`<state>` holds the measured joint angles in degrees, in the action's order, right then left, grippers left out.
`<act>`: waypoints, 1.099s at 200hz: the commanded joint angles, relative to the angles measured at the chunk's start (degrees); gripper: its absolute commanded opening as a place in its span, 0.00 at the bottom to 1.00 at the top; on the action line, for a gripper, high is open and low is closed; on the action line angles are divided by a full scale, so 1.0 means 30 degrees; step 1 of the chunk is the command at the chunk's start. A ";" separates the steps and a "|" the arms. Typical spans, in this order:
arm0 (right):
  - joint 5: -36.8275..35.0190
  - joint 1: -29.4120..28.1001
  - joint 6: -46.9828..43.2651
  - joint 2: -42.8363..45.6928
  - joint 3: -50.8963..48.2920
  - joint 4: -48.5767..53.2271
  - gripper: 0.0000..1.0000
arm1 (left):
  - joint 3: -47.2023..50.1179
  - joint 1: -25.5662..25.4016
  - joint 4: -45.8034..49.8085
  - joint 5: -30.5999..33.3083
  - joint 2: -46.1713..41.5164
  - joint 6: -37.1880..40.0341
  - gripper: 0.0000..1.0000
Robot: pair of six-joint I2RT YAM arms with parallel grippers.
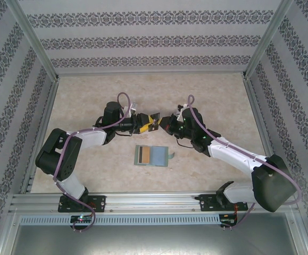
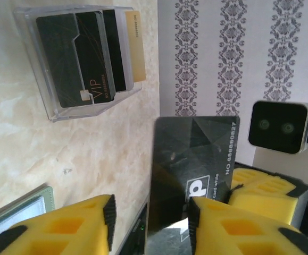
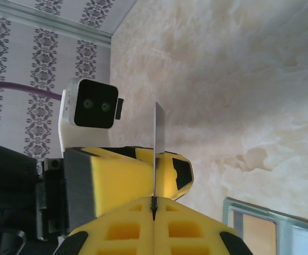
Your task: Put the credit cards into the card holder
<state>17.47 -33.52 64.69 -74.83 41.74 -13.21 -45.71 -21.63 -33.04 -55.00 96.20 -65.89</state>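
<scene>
Nearest you, the card holder (image 1: 158,157) lies open and flat on the table (image 1: 90,101), at about 6 o'clock from where your two arms meet. It is a small rectangle with a sage-green border. Its 3 o'clock half is a grey pocket and its 9 o'clock half shows tan and brown strips. From the right wrist the card holder (image 3: 305,241) sits at 5 o'clock of the frame, and from the left wrist the card holder (image 2: 15,210) sits at 8 o'clock.

Beyond it, clear of the table, your right gripper (image 3: 154,201) points in from 3 o'clock. Its yellow moulded fingers are pressed together on the dark card (image 3: 160,133), seen there edge-on as a thin stiff sliver standing straight out of the tips. From the left wrist the same dark card (image 2: 193,154) faces you: glossy, near-black, with a faceted sheen and a pale number along one edge.

Your left gripper (image 2: 151,204) points in from 9 o'clock with its jaws apart. Bare table shows between one black-padded finger and the card's edge. The card passes behind the other fingertip, and you cannot tell whether they touch.

Farther off, at 11 o'clock in the left wrist view, a clear plastic box (image 2: 42,79) rests on the cream marbled table. It holds more dark cards (image 2: 84,58), one lettered VIP in gold, and a tan card (image 2: 135,53) at one end. Patterned walls (image 1: 143,32) stand behind.
</scene>
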 commanded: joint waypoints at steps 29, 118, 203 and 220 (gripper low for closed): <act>0.0576 0.0395 0.0616 -0.0673 -0.0770 -0.1336 0.00 | 0.0354 0.0141 -0.0732 -0.0615 -0.0410 0.0257 0.20; -0.0492 -0.0348 -0.1441 -0.0978 -0.0714 0.3028 0.22 | 0.1840 0.0051 0.4867 0.2016 -0.2928 0.3419 0.00; -0.3224 -0.3048 -0.4112 -0.3982 0.1132 0.8780 0.17 | 0.4614 -0.1745 0.7424 0.5694 -0.4824 0.5236 0.00; -0.4168 -0.3040 -0.4299 -0.4040 0.1060 0.9838 0.17 | 0.4882 -0.2328 0.7123 0.6253 -0.4720 0.5318 0.00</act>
<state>10.79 -42.26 54.11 -86.35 43.57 9.19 -31.92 -26.39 -11.53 -39.59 82.17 -52.27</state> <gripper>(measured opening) 0.168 0.050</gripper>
